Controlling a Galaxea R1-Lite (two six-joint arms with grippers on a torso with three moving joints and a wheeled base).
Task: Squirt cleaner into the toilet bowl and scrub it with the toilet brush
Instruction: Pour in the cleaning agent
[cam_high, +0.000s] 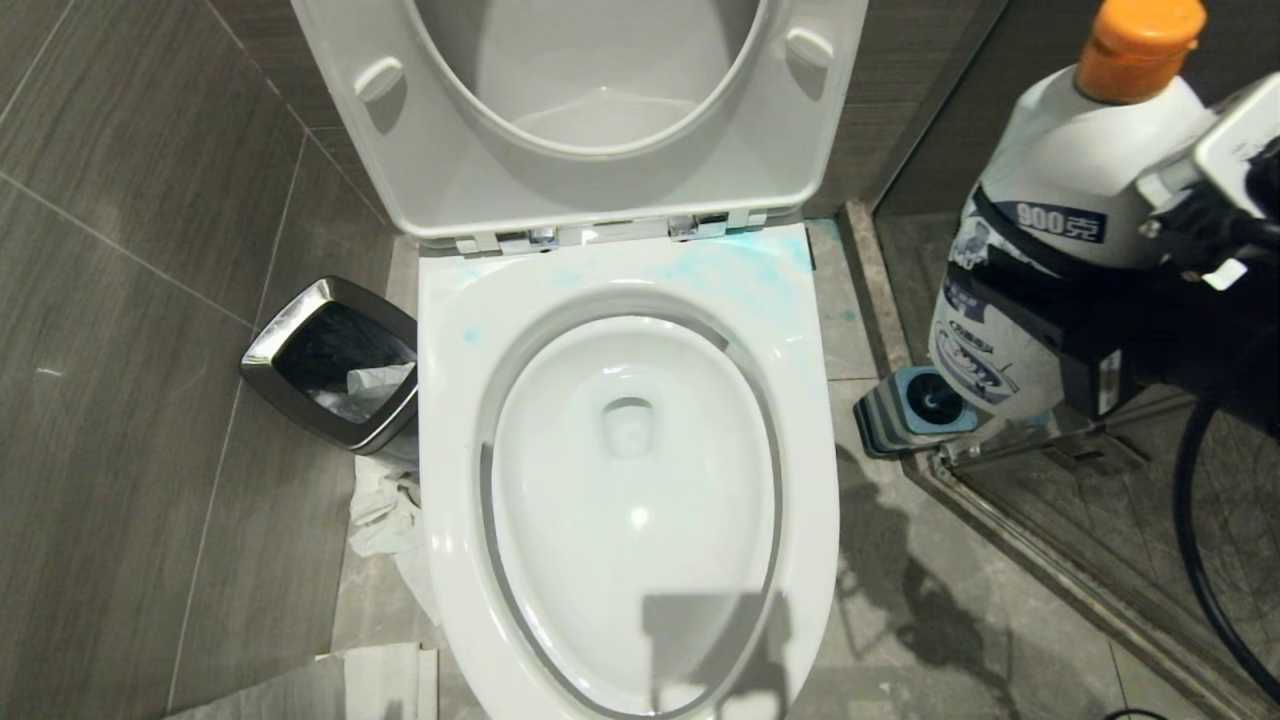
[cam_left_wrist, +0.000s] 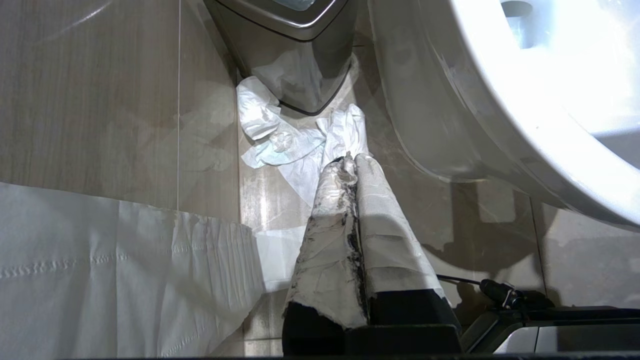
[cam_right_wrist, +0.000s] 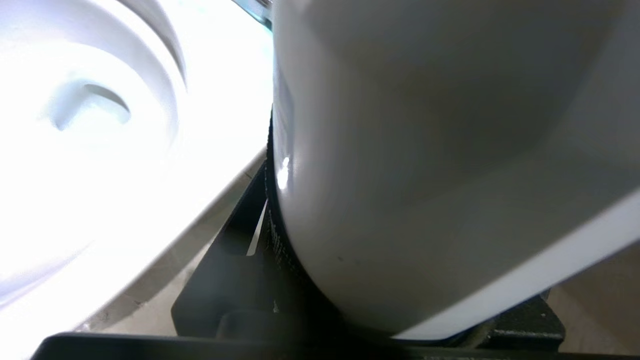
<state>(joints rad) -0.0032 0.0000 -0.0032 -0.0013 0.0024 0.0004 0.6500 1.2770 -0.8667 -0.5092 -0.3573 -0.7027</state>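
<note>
- Right end effector (cam_high: 1085, 335): at the right edge of the head view, black jaws clamped around the middle of the cleaner, raised above the floor to the right of the toilet.
- Cleaner (cam_high: 1060, 200): white bottle, orange cap (cam_high: 1140, 45) on top, held roughly upright with a slight lean; printed label faces the camera. In the right wrist view its white body (cam_right_wrist: 425, 150) fills most of the picture, pressed against a black finger (cam_right_wrist: 272, 235).
- Bowl (cam_high: 630, 480): white, seat and lid (cam_high: 590, 110) raised; lies left of the held bottle, well apart from it. Turquoise smears (cam_high: 700, 270) on the rim near the hinges.
- Brush holder (cam_high: 915, 410): blue and grey, on the floor right of the bowl, just below the bottle in the head view; dark brush handle (cam_high: 935, 400) seen end-on inside it.
- Left end effector (cam_left_wrist: 352, 162): low beside the bowl's outer wall (cam_left_wrist: 425, 115), paper-wrapped fingers (cam_left_wrist: 335, 225) pressed together, holding nothing.
- Bin (cam_high: 335, 360): steel-rimmed, left of the bowl, crumpled paper (cam_high: 385, 505) on the floor beside it.
- Paper sheet (cam_left_wrist: 100, 280): flat on the floor near the left end effector.
</note>
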